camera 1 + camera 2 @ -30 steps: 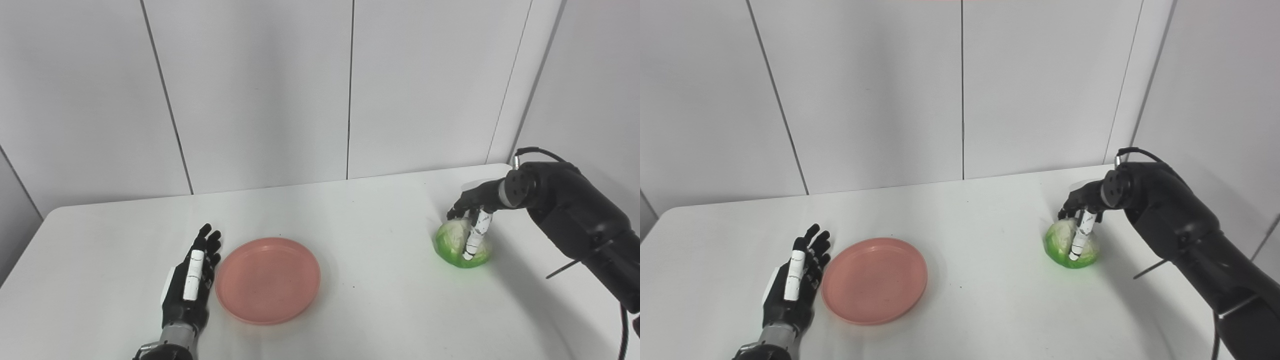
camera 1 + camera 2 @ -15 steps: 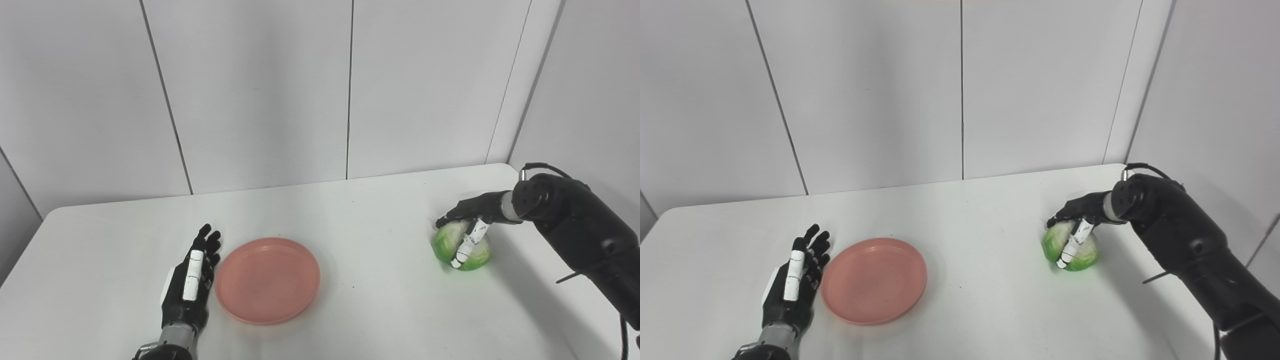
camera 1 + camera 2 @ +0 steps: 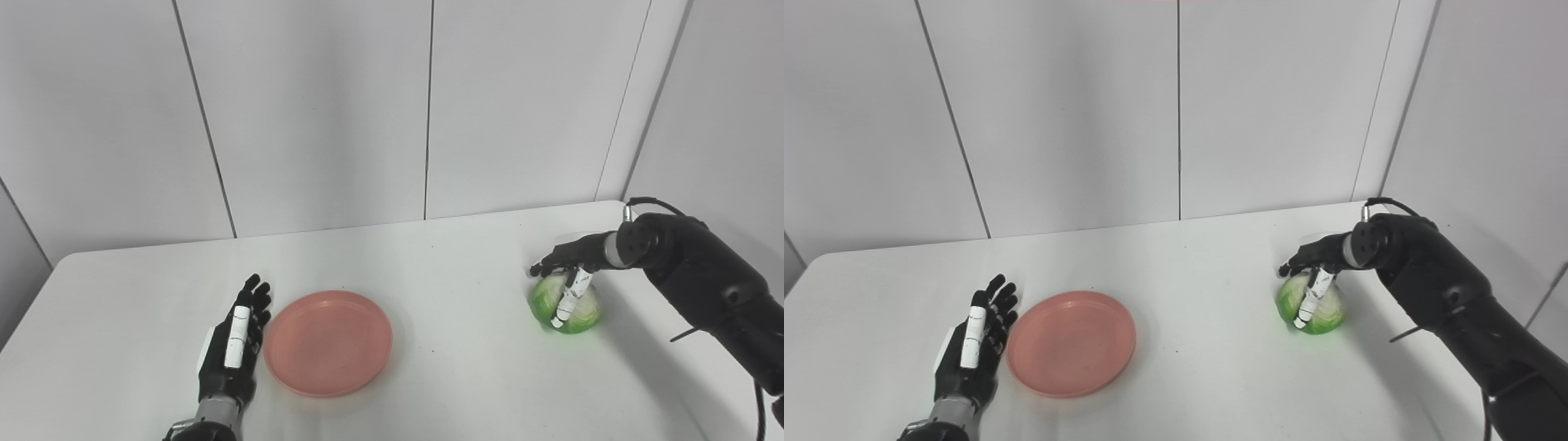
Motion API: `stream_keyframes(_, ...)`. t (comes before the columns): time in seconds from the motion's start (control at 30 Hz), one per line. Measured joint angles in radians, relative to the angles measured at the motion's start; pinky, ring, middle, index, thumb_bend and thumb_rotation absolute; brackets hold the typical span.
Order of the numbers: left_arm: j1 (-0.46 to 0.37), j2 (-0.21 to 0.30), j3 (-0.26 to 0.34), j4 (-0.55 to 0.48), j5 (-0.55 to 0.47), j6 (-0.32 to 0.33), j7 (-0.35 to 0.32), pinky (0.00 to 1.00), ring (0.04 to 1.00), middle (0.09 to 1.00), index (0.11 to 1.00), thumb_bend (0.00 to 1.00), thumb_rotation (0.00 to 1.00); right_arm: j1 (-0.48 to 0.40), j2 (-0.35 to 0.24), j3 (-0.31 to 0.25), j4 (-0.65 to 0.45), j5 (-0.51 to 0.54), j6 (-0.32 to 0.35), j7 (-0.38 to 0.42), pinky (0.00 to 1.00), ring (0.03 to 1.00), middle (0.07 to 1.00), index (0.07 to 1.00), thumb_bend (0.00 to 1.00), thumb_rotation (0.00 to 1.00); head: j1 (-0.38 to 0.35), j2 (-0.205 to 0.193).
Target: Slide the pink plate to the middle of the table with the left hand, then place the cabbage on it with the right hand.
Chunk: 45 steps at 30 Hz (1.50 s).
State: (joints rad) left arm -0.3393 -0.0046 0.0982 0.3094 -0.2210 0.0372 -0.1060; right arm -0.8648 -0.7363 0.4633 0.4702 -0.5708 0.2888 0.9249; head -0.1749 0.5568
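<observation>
A: Where does the pink plate sit?

B: Lower centre-left of the frame, flat on the white table, somewhat left of the table's middle. The left robot hand stands on its edge, palm toward the plate, just beside its left rim, fingers spread and holding nothing. Whether it touches the rim I cannot tell.

A: Why would it rest there?

B: My guess is that a hand laid against the rim is well placed for pushing the plate sideways; it also keeps clear of the space above the plate, where the cabbage has to arrive.

A: And the cabbage?

B: Right of centre in the frame, resting on the table as far as I can see. The right robot hand comes in from the right edge and curls over its top, with the white-backed thumb running down the near face and dark fingers over the crown. The fingers wrap it (a closing grasp, I judge), though I can't see a lift.

A: Anything in the way?

B: Nothing lies on the bare stretch of table between cabbage and plate. Grey wall panels stand behind the far edge. The round cabbage could roll once it is released on the shallow plate.
</observation>
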Motion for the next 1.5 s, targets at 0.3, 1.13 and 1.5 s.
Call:
stream_keyframes(0.3, 0.002, 0.0, 0.0, -0.004, 0.0, 0.006, 0.0, 1.0, 0.959, 0.935, 0.908, 0.89, 0.83, -0.001, -0.001, 0.012, 0.0, -0.009, -0.001, 0.0, 0.82, 0.884, 0.911, 0.885, 1.0, 0.27, -0.002, 0.003)
stream_keyframes(1.13, 0.003, -0.002, 0.003, -0.014, -0.001, 0.021, 0.0, 0.97, 0.959, 0.934, 0.904, 0.9, 0.82, 0.097, 0.006, -0.034, -0.055, -0.074, -0.008, -0.267, 0.3, 0.41, 0.49, 0.743, 0.57, 0.0, 0.003, 0.008)
stream_keyframes(1.5, 0.003, -0.002, 0.0, -0.014, 0.0, 0.021, 0.0, 0.98, 0.96, 0.932, 0.903, 0.89, 0.83, 0.088, 0.004, -0.041, -0.054, -0.045, -0.007, -0.227, 0.33, 0.452, 0.491, 0.71, 0.57, 0.0, 0.006, 0.008)
